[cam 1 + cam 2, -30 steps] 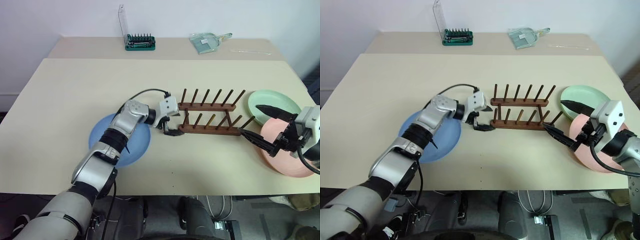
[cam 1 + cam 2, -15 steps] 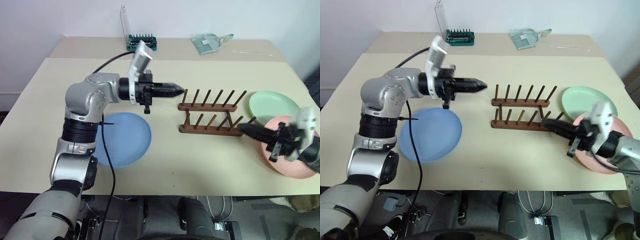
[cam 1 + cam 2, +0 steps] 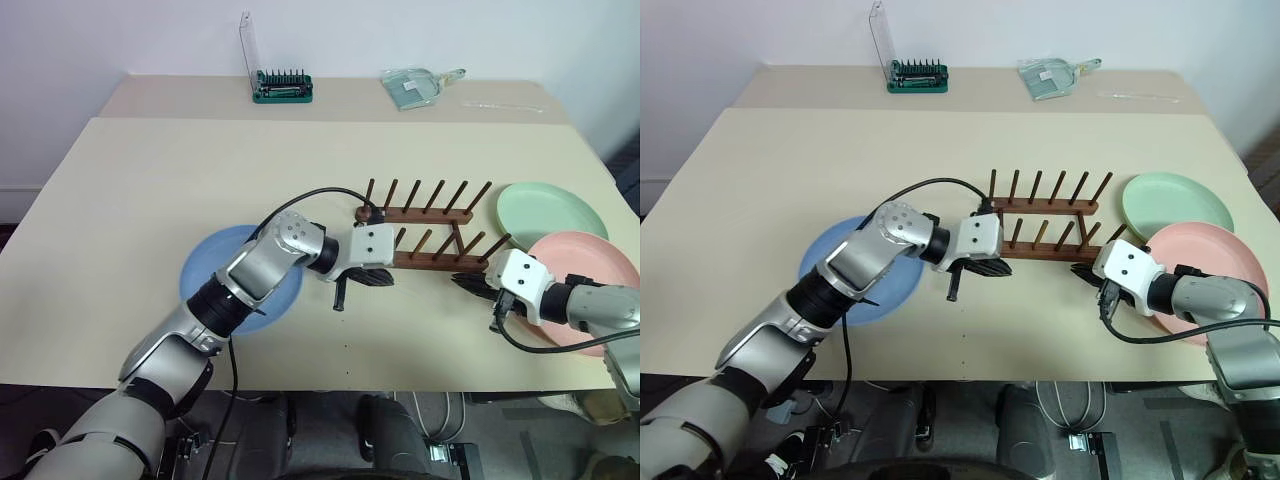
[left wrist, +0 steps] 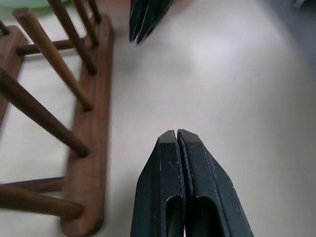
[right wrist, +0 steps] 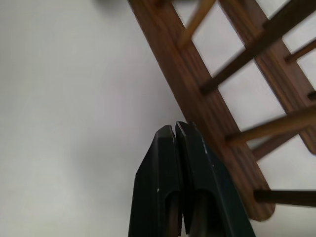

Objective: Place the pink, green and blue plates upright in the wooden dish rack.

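The beige table (image 3: 120, 200) carried three round matte plates lying flat: the blue plate (image 3: 205, 275) on the left, partly under the left arm, the pink plate (image 3: 585, 262) at the right edge, and the green plate (image 3: 545, 208) just behind it. Between them stood the dark wooden dish rack (image 3: 425, 225), its thin pegs holding no plate. The left gripper (image 4: 176, 134) was pressed together beside the rack's near rail, holding nothing. The right gripper (image 5: 175, 129) was also pressed together at the rail's other end. The left wrist view showed both tips along that rail.
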